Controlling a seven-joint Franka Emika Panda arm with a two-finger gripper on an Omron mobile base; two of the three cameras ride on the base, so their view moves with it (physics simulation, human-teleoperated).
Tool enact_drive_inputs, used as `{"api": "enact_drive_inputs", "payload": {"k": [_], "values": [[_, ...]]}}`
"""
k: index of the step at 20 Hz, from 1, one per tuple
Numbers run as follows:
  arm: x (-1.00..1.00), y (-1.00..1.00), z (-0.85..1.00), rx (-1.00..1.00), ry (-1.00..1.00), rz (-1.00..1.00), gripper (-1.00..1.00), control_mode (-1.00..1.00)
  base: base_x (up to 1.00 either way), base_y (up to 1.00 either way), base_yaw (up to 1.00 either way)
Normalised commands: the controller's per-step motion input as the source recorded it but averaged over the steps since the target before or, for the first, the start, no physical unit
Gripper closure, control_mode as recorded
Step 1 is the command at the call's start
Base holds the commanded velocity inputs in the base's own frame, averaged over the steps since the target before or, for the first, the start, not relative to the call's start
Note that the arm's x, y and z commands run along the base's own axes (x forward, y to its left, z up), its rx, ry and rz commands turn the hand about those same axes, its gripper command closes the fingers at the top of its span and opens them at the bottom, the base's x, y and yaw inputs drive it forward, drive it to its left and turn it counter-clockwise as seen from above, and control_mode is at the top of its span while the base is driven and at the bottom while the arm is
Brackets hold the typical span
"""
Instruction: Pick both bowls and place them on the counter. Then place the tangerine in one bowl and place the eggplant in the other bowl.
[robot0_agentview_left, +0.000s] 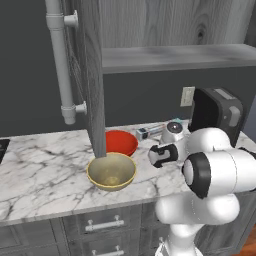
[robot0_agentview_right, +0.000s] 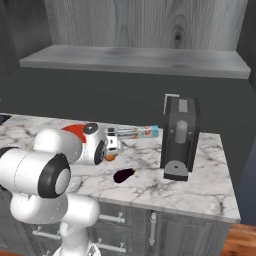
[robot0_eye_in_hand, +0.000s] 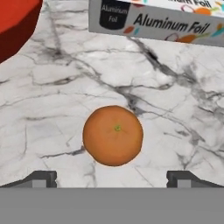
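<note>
Tool (robot0_eye_in_hand: 112, 177) open, fingertips wide apart above the tangerine (robot0_eye_in_hand: 113, 135) on the counter (robot0_eye_in_hand: 52, 109), apparently not touching it; red bowl (robot0_agentview_left: 120, 142) and tan bowl (robot0_agentview_left: 111, 171) stand beside each other.

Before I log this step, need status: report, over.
Pincer open, above tangerine, not touching. Both bowls on counter, empty: red, tan. Foil box beyond, clear of path.

The table (robot0_agentview_left: 40, 165) is white marble with grey veins. On it stand a glossy red bowl (robot0_agentview_left: 121, 142) and a tan bowl (robot0_agentview_left: 111, 171) with a yellowish rim and speckled inside. The tangerine (robot0_eye_in_hand: 113, 135) is orange, the eggplant (robot0_agentview_right: 124, 174) dark purple-black. The foil box (robot0_eye_in_hand: 157, 19) is white with black lettering. The coffee machine (robot0_agentview_right: 179, 137) is black and grey.
</note>
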Motion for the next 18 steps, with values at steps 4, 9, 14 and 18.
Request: {"api": "enact_drive_inputs", "payload": {"k": [4, 9, 14, 18], "values": [[0.26, -0.01, -0.13, 0.00, 0.00, -0.03, -1.00, -1.00, 0.00, 0.00, 0.00], [0.22, 0.00, -0.05, 0.00, 0.00, -0.04, -1.00, -1.00, 0.00, 0.00, 0.00], [0.02, 0.00, -0.14, 0.00, 0.00, -0.01, -1.00, -1.00, 0.00, 0.00, 0.00], [0.00, 0.00, -0.18, 0.00, 0.00, 0.00, -1.00, -1.00, 0.00, 0.00, 0.00]]}}
